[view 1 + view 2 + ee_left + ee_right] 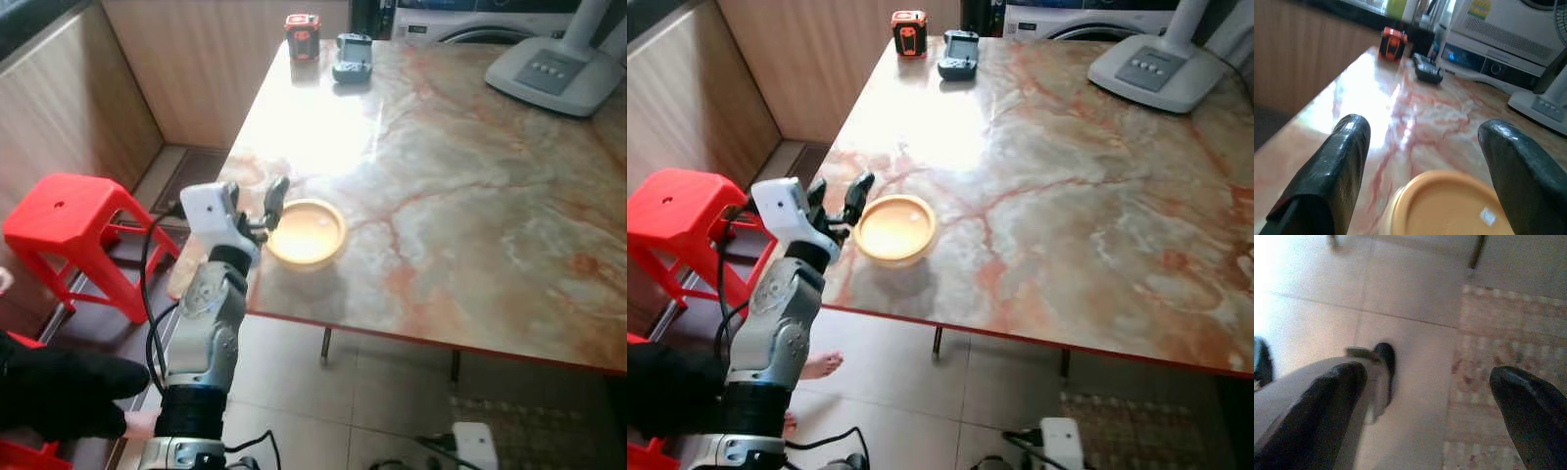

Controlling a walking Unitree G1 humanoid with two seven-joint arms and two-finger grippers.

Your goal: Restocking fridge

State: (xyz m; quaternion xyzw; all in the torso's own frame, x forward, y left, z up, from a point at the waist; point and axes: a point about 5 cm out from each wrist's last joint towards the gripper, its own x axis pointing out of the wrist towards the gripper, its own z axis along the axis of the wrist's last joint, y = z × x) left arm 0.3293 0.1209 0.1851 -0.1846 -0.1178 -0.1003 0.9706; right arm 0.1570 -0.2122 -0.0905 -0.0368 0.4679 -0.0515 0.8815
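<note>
Left gripper (836, 201) is raised at the near left corner of the marble table (1097, 196), fingers spread wide, holding nothing, tips just at the rim of the yellow bowl (894, 228). From the left wrist view the bowl (1449, 205) sits between and just ahead of the two black fingers (1337, 166), low in the gap, not clamped. Bowl is round, so no long axis; it stands upright, mouth facing up, near the table's front left edge, on the robot's left. Inside looks yellow with a small white patch; cannot tell if anything is in it. Left arm (211, 323) comes up from below the table edge, a black cable looped along it. Right gripper (1425, 406) hangs low over the tiled floor (1410, 289), fingers wide apart, nothing between them, a patterned rug (1498, 347) under it. Far end of the table: a red and black box-shaped object (303, 35) and a dark handheld device (352, 57) side by side, well apart from the bowl. White fan base (558, 73) with buttons stands at the far right corner. Red plastic stool (64, 220) on the floor left of the table, beside the wood-panelled wall. A person's bare foot (820, 366) shows on the tiles under the table edge, dark clothing at lower left. White appliance (1508, 29) behind the table.
</note>
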